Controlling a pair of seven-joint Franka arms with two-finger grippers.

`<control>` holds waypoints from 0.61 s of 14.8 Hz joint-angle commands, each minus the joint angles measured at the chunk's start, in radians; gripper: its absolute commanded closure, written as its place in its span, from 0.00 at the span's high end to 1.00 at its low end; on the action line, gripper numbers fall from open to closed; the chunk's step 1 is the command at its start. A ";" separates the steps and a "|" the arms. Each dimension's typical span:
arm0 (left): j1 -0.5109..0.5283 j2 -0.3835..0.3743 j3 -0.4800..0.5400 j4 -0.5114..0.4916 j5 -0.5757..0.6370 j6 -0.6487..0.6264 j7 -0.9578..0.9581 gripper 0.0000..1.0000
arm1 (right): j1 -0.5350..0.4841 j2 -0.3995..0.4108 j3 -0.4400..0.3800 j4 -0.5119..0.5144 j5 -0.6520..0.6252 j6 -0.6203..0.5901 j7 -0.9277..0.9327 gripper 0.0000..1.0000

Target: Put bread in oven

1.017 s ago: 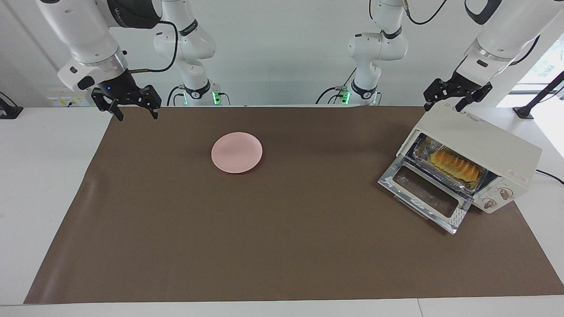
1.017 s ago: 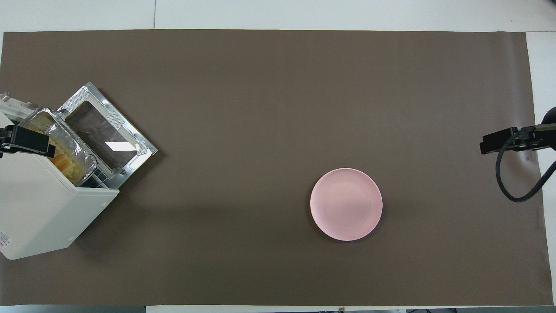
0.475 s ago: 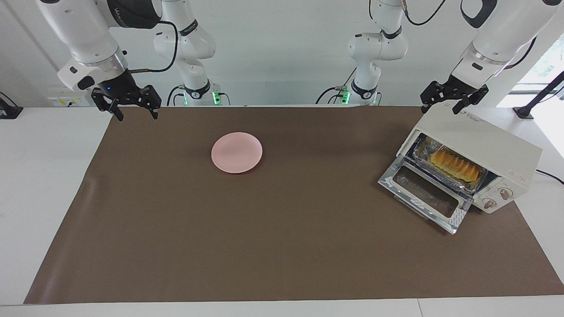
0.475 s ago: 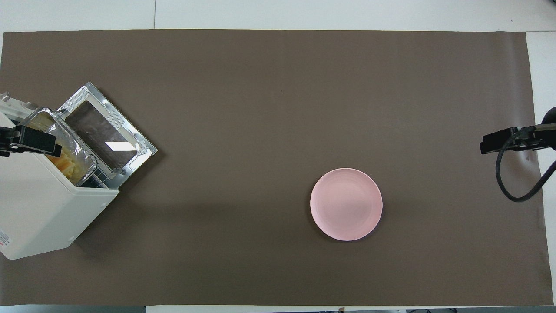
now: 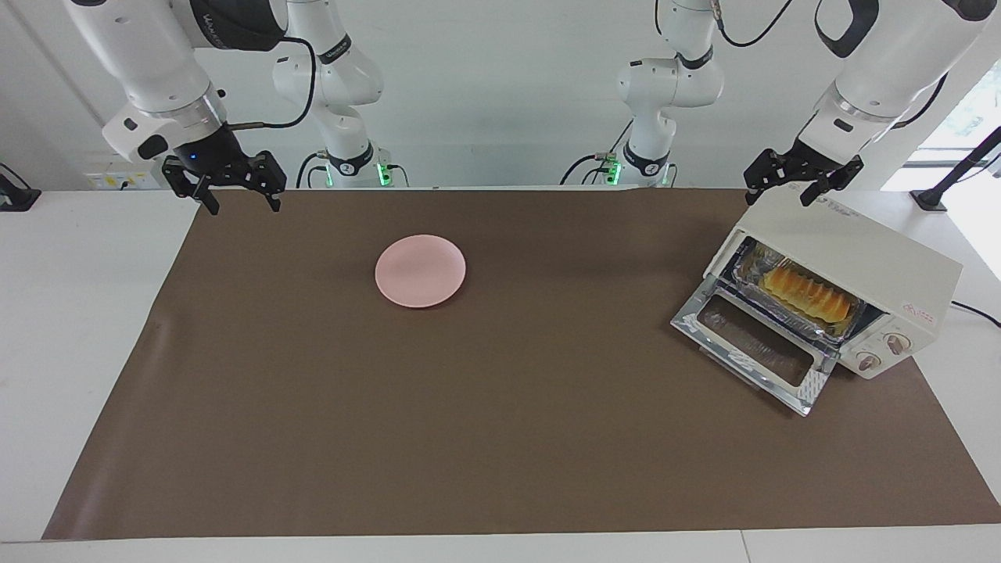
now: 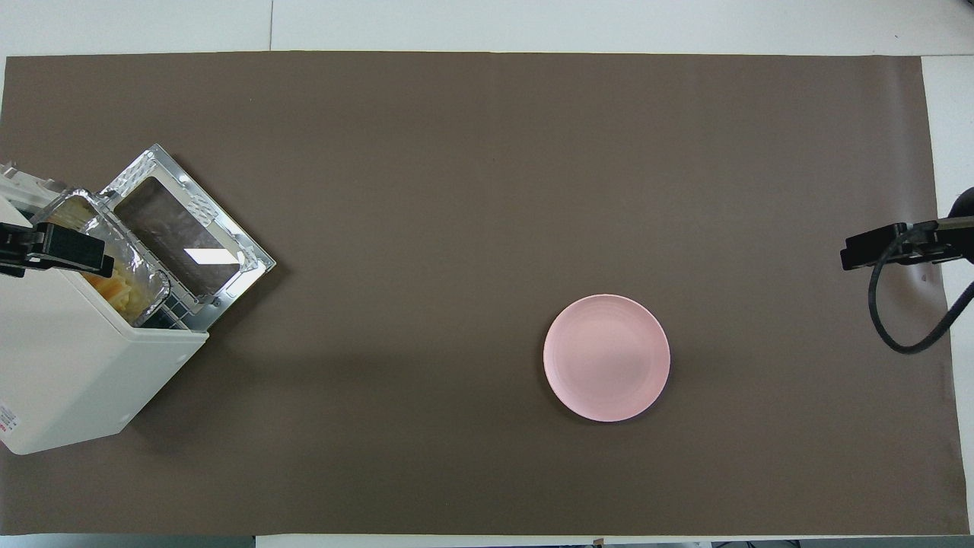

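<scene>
Golden yellow-orange ridged bread loaf (image 5: 807, 295) lying in a crinkled silver foil tray (image 5: 751, 283), tray sitting on the rack inside the cream-white boxy toaster oven (image 5: 860, 258) at the left arm's end of the table. Glass drop-down oven door (image 5: 755, 344) lying open, flat toward the brown mat (image 5: 500, 438); two round knobs (image 5: 884, 352) showing on the front panel beside the opening. Left gripper (image 5: 782, 189) hanging in the air over the oven's top edge beside its open mouth, fingers spread apart, holding nothing, not touching the casing as far as can be judged. Right gripper (image 5: 241, 195) waiting over the mat's edge at the right arm's end, fingers likewise spread and gripping nothing. Round pink plate (image 5: 421, 270) resting bare on the mat, well apart from the oven, toward the right arm's end of the table. From overhead, foil tray rim and a strip of bread (image 6: 114, 283) showing at the oven mouth, partly under the left gripper's black finger (image 6: 68, 250).
</scene>
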 commanded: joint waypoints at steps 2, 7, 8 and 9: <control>0.004 -0.037 -0.003 -0.056 -0.008 0.052 0.004 1.00 | -0.010 -0.010 0.008 -0.005 -0.006 -0.006 0.013 1.00; 0.012 -0.035 -0.001 -0.052 -0.004 0.058 0.003 1.00 | -0.010 -0.010 0.008 -0.005 -0.006 -0.006 0.013 1.00; 0.010 -0.034 -0.003 -0.050 0.016 0.061 -0.006 1.00 | -0.010 -0.010 0.008 -0.005 -0.006 -0.006 0.013 1.00; 0.010 -0.035 -0.003 -0.053 0.022 0.072 -0.020 1.00 | -0.010 -0.010 0.008 -0.005 -0.006 -0.006 0.013 1.00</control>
